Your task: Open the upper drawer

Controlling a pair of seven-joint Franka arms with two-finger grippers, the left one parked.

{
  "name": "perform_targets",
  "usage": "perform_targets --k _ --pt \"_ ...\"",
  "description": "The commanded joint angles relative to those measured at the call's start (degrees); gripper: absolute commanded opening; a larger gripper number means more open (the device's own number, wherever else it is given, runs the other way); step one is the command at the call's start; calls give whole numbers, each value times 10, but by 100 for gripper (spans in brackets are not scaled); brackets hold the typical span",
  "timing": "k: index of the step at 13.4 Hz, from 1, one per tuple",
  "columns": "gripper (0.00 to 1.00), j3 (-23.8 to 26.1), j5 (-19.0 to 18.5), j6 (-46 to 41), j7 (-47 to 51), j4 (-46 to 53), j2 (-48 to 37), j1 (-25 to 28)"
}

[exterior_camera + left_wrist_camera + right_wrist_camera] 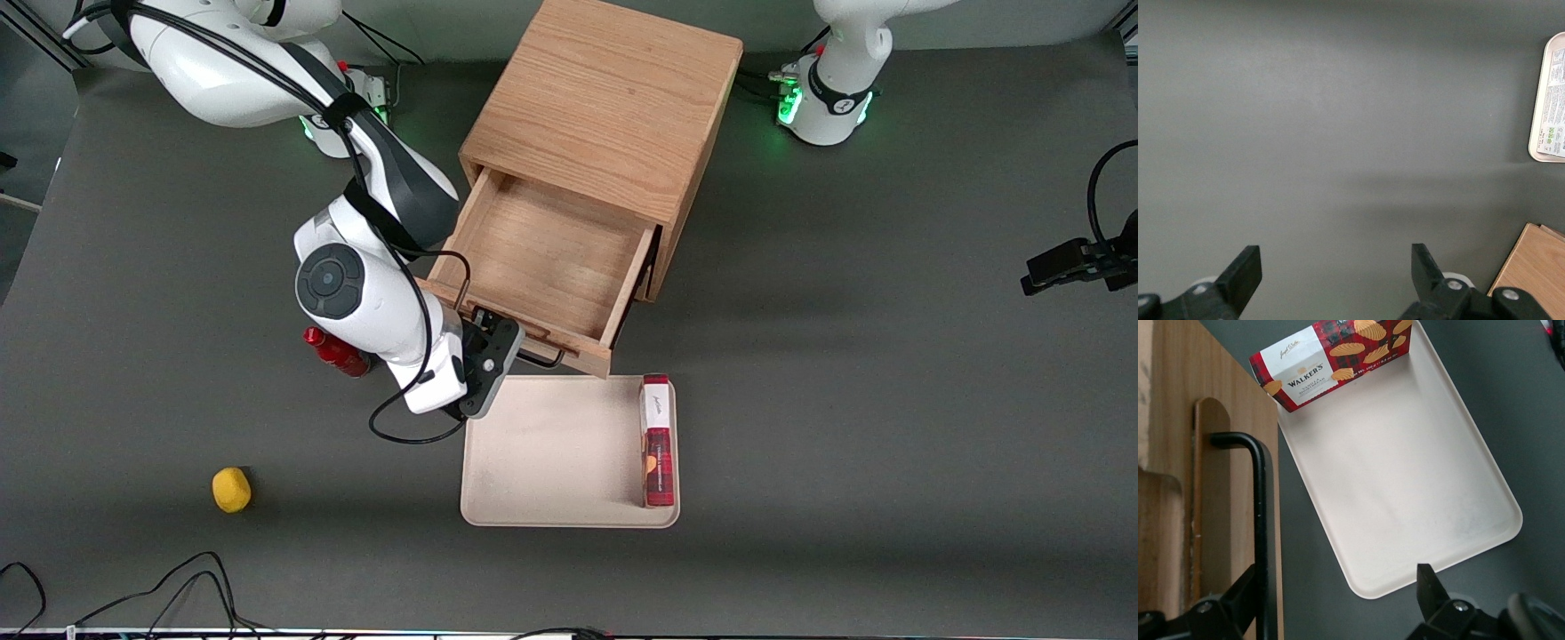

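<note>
The upper drawer [551,258] of the oak cabinet [605,98] stands pulled well out, its bare wooden box showing from above with nothing in it. Its thin black bar handle [544,360] runs along the drawer front [1218,487], nearer the front camera. My right gripper [496,342] is at the working arm's end of that handle and is open. In the right wrist view the handle [1261,520] lies just inside one fingertip [1245,590], while the second fingertip is far off it. The gripper [1337,593] holds nothing.
A beige tray [551,462] lies just in front of the open drawer, with a red Walkers biscuit box [657,440] on its edge [1331,360]. A red bottle [338,351] is partly hidden under my arm. A yellow object [231,489] lies nearer the camera.
</note>
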Motion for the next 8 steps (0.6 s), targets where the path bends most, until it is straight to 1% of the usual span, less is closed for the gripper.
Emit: perform_targets --k 1,8 --pt "100 3 -8 -40 -1 25 -1 2" --pt "100 7 -3 -144 20 70 -11 0"
